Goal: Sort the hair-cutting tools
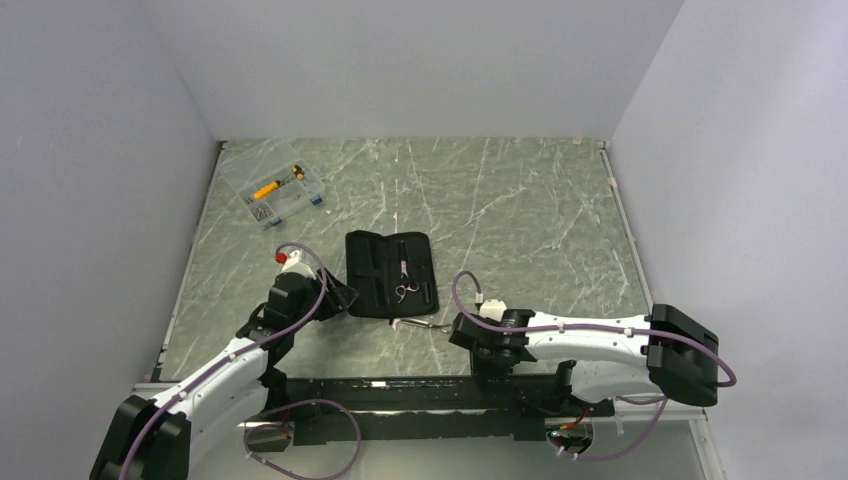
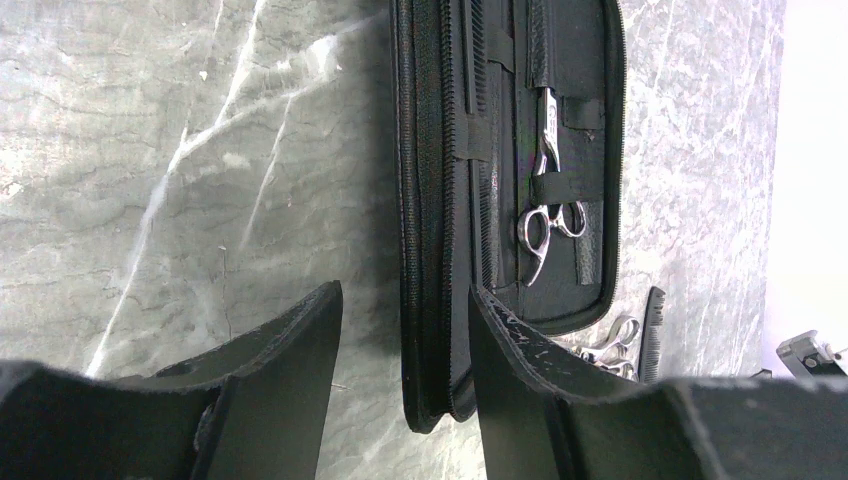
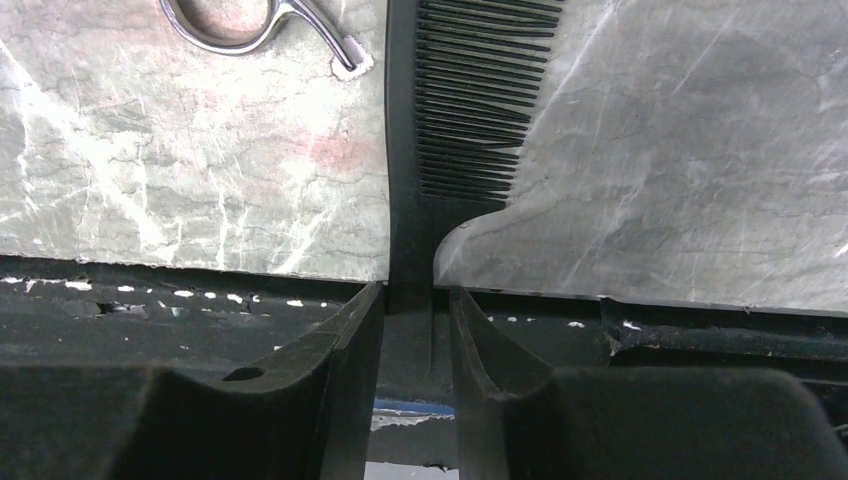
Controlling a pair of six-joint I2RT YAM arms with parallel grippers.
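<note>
Black case (image 1: 390, 272), top view: open at frame centre on the table (image 1: 520, 210), long axis up-down; a clear box (image 1: 275, 193) sits well apart at upper left.
Cased scissors (image 1: 403, 282), top view: strapped inside the case, rings toward the frame bottom, blades pointing up.
Left gripper (image 1: 345, 296), top view: at the case's left edge.
Right gripper (image 1: 455, 327), top view: low, just below the case's lower right corner.
Left jaws, left wrist view: parted, straddling the case's zipped edge; the left finger stands clear of it.
Loose scissors (image 2: 610, 345), left wrist view: on the table at lower right, just beside the case's bottom corner, partly hidden.
Comb (image 2: 652, 322), left wrist view: just beside those scissors, long axis up-down.
Right jaws, right wrist view: closing on the comb's toothless handle end, as far as this view shows.
Comb axis, right wrist view: spine runs straight up the frame from the fingers, teeth pointing right.
Comb handling: probably light, thin and slightly springy; the plain handle is the safest hold, since the teeth may bend or snag.
Scissors handling: likely hard, smooth and slippery steel; best pinched across the shanks near the rings, away from the points.
</note>
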